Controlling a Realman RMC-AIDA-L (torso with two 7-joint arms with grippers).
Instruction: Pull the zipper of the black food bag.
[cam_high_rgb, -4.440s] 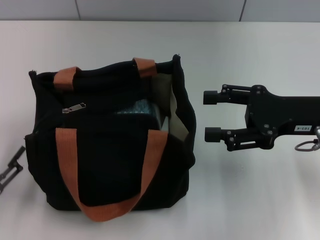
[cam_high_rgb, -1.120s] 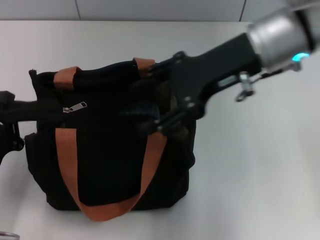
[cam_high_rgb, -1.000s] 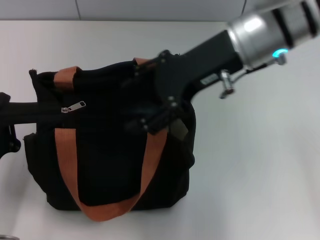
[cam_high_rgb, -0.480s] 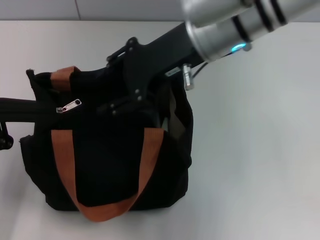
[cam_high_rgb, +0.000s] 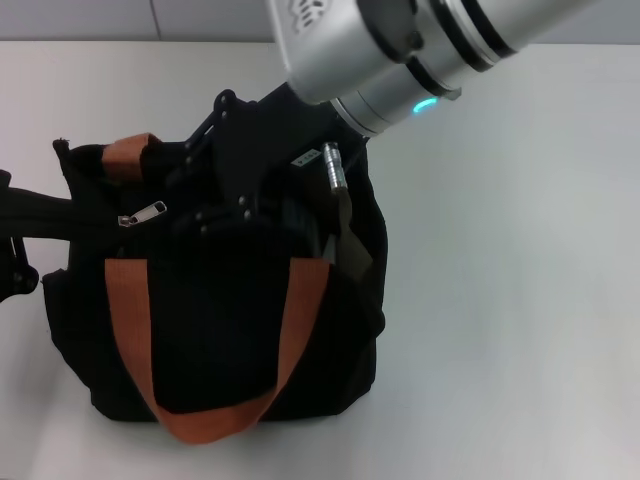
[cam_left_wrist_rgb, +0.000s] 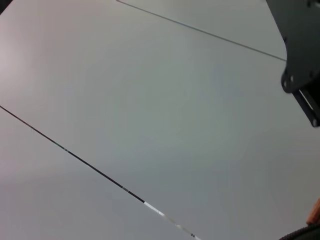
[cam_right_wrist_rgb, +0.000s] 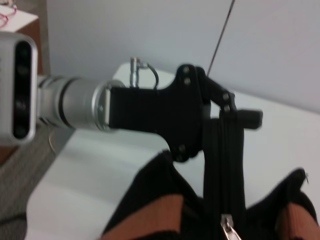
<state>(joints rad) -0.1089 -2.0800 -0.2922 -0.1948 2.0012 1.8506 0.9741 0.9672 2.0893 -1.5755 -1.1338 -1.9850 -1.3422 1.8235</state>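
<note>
The black food bag (cam_high_rgb: 220, 330) with orange-brown strap handles stands on the white table, left of centre in the head view. Its silver zipper (cam_high_rgb: 145, 214) pull lies on the top zip track near the bag's left end. My left gripper (cam_high_rgb: 12, 215) is at the left edge, shut on the end of the zip track. The right wrist view shows that gripper (cam_right_wrist_rgb: 225, 117) clamped on the black track (cam_right_wrist_rgb: 223, 160), with the zipper (cam_right_wrist_rgb: 229, 227) pull below it. My right gripper (cam_high_rgb: 195, 180) hangs over the bag's top just right of the pull, jaws part open.
The white table (cam_high_rgb: 500, 330) stretches to the right of and in front of the bag. My right arm's silver forearm (cam_high_rgb: 400, 50) crosses above the bag's back right corner. Pale lining (cam_high_rgb: 345, 235) shows in the open right part. The left wrist view shows mostly a pale wall.
My right arm has swung left across the bag, bringing its gripper from the bag's right side to just beside the zipper pull. The left gripper has shut on the track end.
</note>
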